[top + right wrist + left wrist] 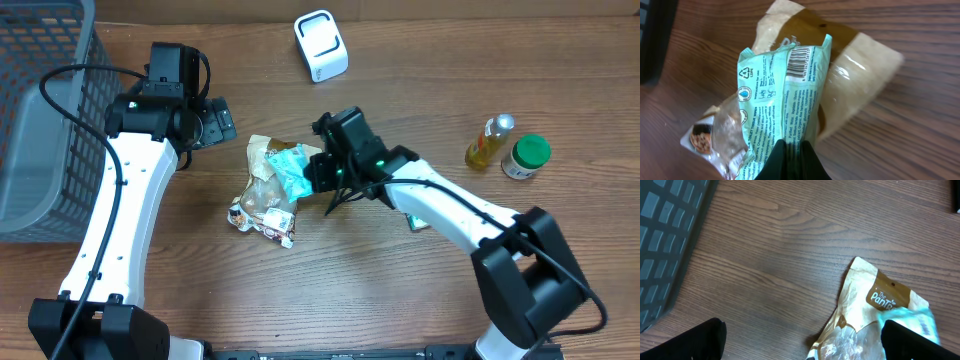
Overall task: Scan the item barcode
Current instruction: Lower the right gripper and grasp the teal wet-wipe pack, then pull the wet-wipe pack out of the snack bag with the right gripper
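Note:
The item is a teal wipes packet (288,166) (785,95) held in the air over a brown snack bag (262,150) (850,85) at mid table. Its barcode (801,61) faces the right wrist camera, near the packet's far end. My right gripper (318,172) (795,160) is shut on the packet's near edge, the film pinched between both black fingers. Left of the bag, my left gripper (222,122) (807,342) hangs open over the bare wood, with the brown bag (865,305) and a corner of the teal packet (917,317) by its right finger. A white scanner (321,45) stands at the back.
A grey mesh basket (40,120) (665,240) fills the far left. The brown snack bag has a clear window. A yellow bottle (489,141) and a green-lidded jar (526,156) stand at the right. A small green item (416,221) lies under the right arm.

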